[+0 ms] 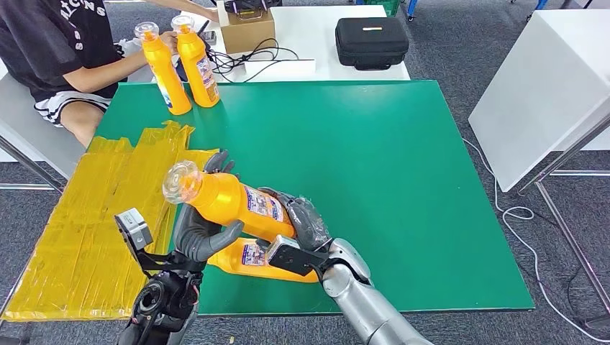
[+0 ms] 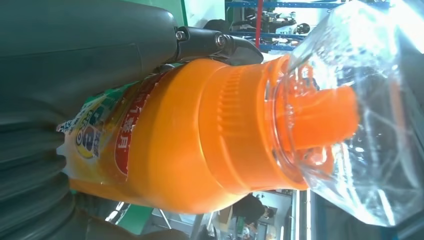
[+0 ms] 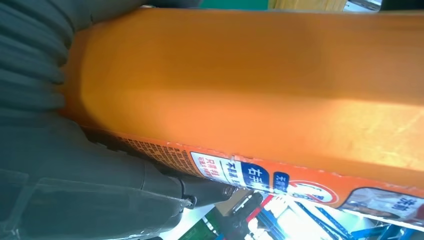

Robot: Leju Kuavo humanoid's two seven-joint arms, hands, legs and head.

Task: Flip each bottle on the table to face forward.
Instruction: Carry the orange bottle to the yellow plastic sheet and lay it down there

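Observation:
My right hand holds one orange bottle [image 1: 230, 201] above the table's near edge. It is tilted, with its clear cap [image 1: 183, 180] up and to the left. My left hand [image 1: 203, 234] is open around the upper body just under the neck, and my right hand [image 1: 303, 221] grips the base end. In the left wrist view the bottle [image 2: 200, 145] and its clear cap [image 2: 365, 115] sit against my left hand [image 2: 75, 55]. Up close in the right wrist view, the bottle's side [image 3: 250, 75] lies in my right hand [image 3: 85, 175]. A second orange bottle [image 1: 248, 257] lies flat on the table beneath them.
Two more orange bottles [image 1: 164, 72] [image 1: 198, 66] stand at the green table's [image 1: 374, 172] far left corner, with a seated person's hand on them. A yellow taped sheet [image 1: 93, 215] covers the left side. Behind are a cardboard box [image 1: 248, 30], cables and a black case [image 1: 371, 41]; a white table [image 1: 547, 79] stands to the right.

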